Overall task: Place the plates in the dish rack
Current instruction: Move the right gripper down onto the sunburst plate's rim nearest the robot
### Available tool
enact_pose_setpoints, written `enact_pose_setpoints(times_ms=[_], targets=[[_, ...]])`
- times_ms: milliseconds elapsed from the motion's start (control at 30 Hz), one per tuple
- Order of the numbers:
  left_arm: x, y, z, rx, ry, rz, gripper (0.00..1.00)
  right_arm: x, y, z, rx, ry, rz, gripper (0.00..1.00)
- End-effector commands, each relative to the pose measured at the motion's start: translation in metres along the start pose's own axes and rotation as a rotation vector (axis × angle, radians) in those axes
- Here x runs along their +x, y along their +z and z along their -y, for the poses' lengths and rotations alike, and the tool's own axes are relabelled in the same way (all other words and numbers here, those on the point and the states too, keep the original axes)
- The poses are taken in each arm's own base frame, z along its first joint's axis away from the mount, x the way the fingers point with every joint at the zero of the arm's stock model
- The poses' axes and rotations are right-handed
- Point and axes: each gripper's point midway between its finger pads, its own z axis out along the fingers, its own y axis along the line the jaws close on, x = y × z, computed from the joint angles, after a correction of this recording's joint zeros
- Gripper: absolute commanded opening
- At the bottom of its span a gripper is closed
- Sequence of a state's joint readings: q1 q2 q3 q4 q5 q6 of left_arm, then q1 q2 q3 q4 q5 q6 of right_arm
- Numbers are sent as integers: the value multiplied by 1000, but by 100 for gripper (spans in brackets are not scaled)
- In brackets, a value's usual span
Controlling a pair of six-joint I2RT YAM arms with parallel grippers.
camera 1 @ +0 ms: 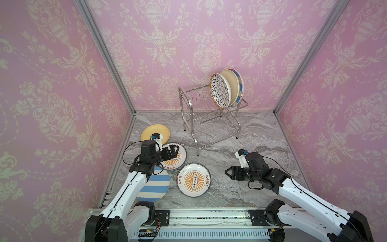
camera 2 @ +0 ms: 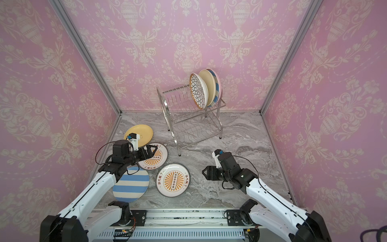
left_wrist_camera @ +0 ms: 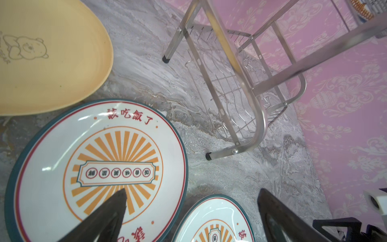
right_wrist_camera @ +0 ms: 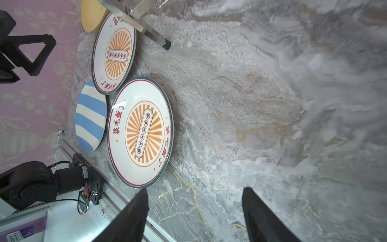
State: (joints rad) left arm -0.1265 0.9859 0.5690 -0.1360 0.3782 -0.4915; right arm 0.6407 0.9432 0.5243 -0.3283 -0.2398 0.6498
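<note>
dish rack (camera 1: 213, 125): holding plates (camera 1: 221, 91) upright in top slots | left gripper (camera 1: 175, 151): jaws apart, hovering over sunburst plate (camera 1: 182, 159) for pickup | right gripper (camera 1: 227, 172): jaws apart, empty, moving toward front sunburst plate

Left arm (camera 1: 125, 188) and right arm (camera 1: 303, 194) have white shells, black joints, thin black cables.

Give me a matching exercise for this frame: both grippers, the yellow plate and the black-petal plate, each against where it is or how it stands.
1. left gripper
2. right gripper
3. yellow plate
4. black-petal plate

A. on edge in the dish rack's top tier
B. open over the table
C. flat by the left wall
D. open, one finger over a sunburst plate

Pairs: 1-D, 2-B, 3-C, 4-A.
</note>
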Motion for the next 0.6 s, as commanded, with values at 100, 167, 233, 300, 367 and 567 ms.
enact_pose_setpoints(times_ms=[100,167,233,300,367,567], targets=[[22,7,-6,-42,-5,-11,99,-9,33,-41,-209,8,62,72],[31,12,-5,-36,8,-28,99,-5,45,-41,-212,2,40,71],[35,14,-7,-36,10,-26,99,-1,55,-43,-213,-16,17,69],[39,16,-8,-30,6,-22,99,3,66,-47,-231,-19,-1,67],[41,17,-8,-27,3,-25,99,6,74,-48,-240,-13,-13,67],[49,23,-11,-28,11,-57,99,18,99,-53,-237,-28,-90,60]])
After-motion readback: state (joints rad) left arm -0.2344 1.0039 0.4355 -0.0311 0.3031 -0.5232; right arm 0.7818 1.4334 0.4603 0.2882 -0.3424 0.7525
